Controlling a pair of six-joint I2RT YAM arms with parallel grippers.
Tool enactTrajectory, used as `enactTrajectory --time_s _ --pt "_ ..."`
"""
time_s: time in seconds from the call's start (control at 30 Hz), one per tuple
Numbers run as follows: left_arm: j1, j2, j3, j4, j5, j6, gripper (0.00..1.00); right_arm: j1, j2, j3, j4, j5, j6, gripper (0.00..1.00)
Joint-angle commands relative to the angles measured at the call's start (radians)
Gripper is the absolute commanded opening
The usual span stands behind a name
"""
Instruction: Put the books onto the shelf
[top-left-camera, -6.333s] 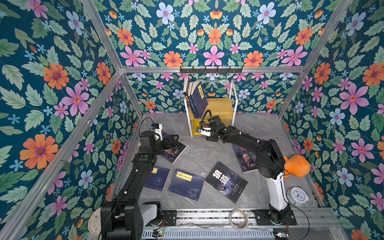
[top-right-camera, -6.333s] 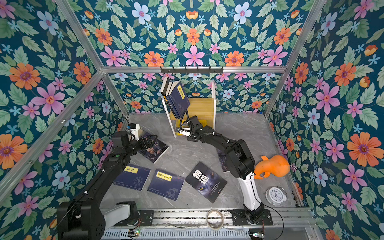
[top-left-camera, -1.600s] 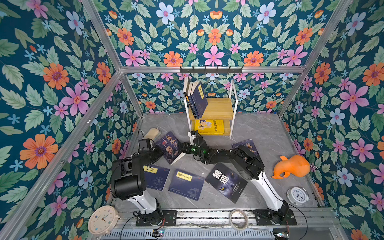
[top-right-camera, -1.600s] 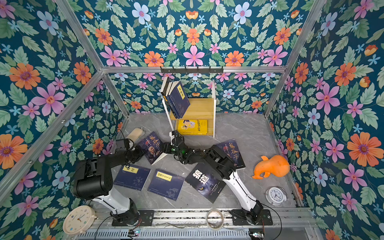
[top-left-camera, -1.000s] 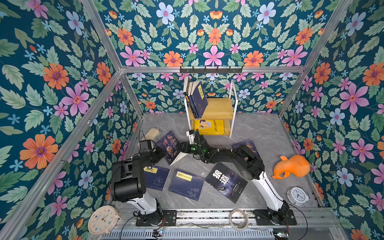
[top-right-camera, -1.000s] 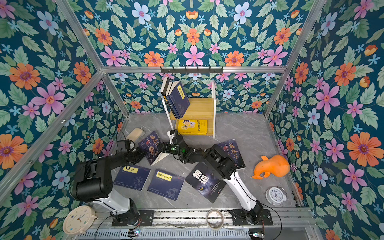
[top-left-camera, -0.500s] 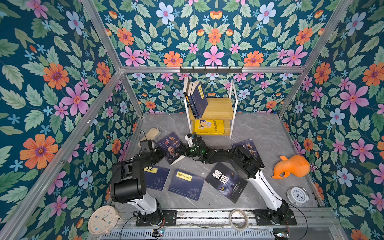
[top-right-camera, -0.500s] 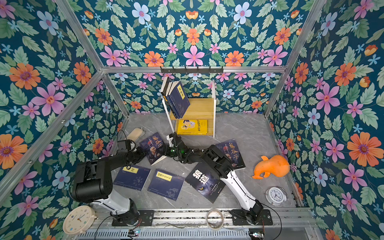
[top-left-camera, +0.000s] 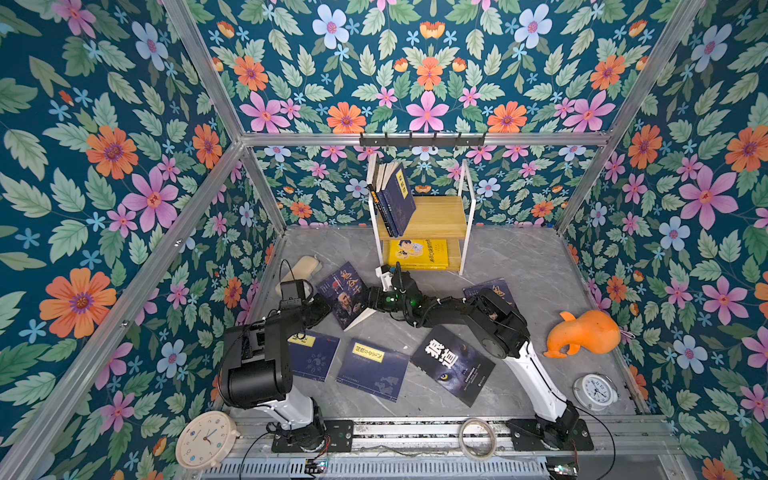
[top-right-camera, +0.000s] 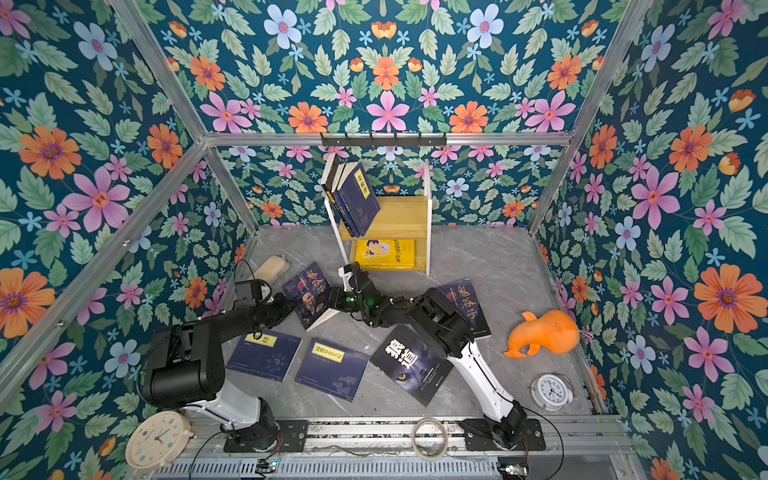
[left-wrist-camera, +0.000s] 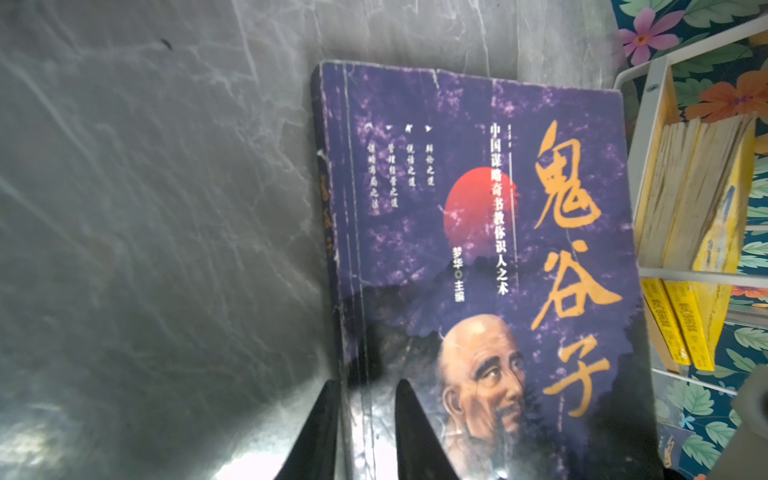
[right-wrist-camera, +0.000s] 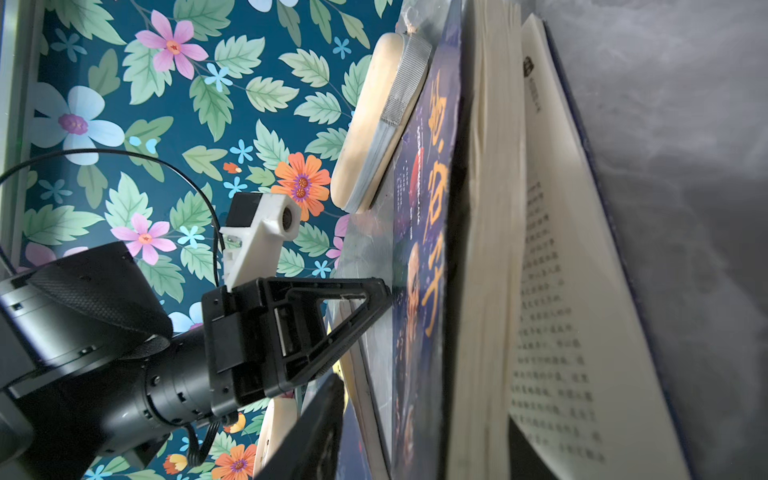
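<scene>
Checking in from my desk: left gripper (left-wrist-camera: 365, 384) is pinched on the spine edge of the purple book (top-left-camera: 343, 293), which sits propped at a tilt on the grey marble table (top-left-camera: 540, 257) near the shelf (top-left-camera: 436, 212). The right wrist view shows its pages fanning open, with the right gripper (top-left-camera: 376, 298) straddling them; can't tell if it's clamping. Other books (top-left-camera: 372, 370) lie flat nearby. Floral walls (top-left-camera: 124, 174) all round.

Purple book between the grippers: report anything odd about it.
The purple book is held tilted, pinched at its spine by the left gripper. Its back cover and last pages hang open, away from the rest of the page block, so the book gapes. The cover's top edge looks worn and creased.
</scene>
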Motion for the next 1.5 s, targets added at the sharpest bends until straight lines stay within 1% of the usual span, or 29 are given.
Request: enactTrajectory --time_s 0.0,0.07,0.13,0.27,0.33,0.37,0.43,0.5,0.57,0.7,0.8,0.87,0.97,1.07,1.17,1.3,1.4,1.47 --pt "0.000 -0.004 -0.002 0.016 0.005 0.010 0.27 -0.003 -0.021 -0.006 0.035 0.032 -0.009 0.47" --pt "0.001 -0.010 0.000 0.008 0.002 0.013 0.27 -0.003 -0.031 -0.029 0.039 0.051 -0.020 0.46" --pt "0.001 -0.012 -0.005 0.015 0.003 0.011 0.27 -0.003 -0.026 -0.036 0.047 0.055 -0.012 0.43" --pt "0.001 -0.024 -0.003 0.009 0.007 0.003 0.27 -0.002 -0.024 -0.035 0.036 0.090 -0.027 0.25" --pt "0.001 -0.046 -0.007 0.006 0.005 0.008 0.28 0.003 -0.023 -0.046 0.047 0.085 -0.034 0.17" --pt "0.001 -0.059 -0.010 0.008 0.005 0.008 0.30 0.004 -0.024 -0.048 0.047 0.081 -0.040 0.12" --pt "0.002 -0.094 -0.007 0.011 0.012 0.014 0.43 0.004 -0.031 -0.045 0.047 0.076 -0.053 0.01" --pt "0.007 -0.130 0.020 -0.020 0.008 0.036 0.56 0.004 -0.048 -0.060 0.074 0.072 -0.061 0.00" --pt "0.017 -0.172 0.050 -0.056 0.008 0.059 0.64 0.005 -0.074 -0.086 0.103 0.058 -0.062 0.00" --pt "0.039 -0.265 0.054 -0.060 0.020 0.067 0.73 0.005 -0.143 -0.135 0.149 0.049 -0.060 0.00" --pt "0.057 -0.344 0.027 -0.037 0.036 0.070 0.81 0.014 -0.179 -0.157 0.204 0.046 -0.025 0.00" --pt "0.069 -0.381 0.006 -0.001 0.068 0.065 0.86 0.019 -0.204 -0.166 0.223 0.041 0.000 0.00" --pt "0.084 -0.393 -0.005 0.036 0.134 0.019 0.93 0.028 -0.254 -0.205 0.272 0.065 0.016 0.00" --pt "0.091 -0.410 -0.033 0.104 0.191 -0.044 0.95 0.029 -0.291 -0.222 0.305 0.069 0.044 0.00" --pt "0.097 -0.414 -0.072 0.200 0.244 -0.147 0.95 0.030 -0.331 -0.227 0.313 0.068 0.054 0.00" --pt "0.100 -0.432 -0.108 0.308 0.309 -0.215 0.89 0.041 -0.355 -0.223 0.316 0.078 0.051 0.00" --pt "0.099 -0.429 -0.144 0.437 0.345 -0.314 0.85 0.044 -0.350 -0.211 0.325 0.073 0.071 0.00" --pt "0.099 -0.430 -0.144 0.452 0.350 -0.339 0.82 0.049 -0.347 -0.211 0.349 0.074 0.083 0.00"
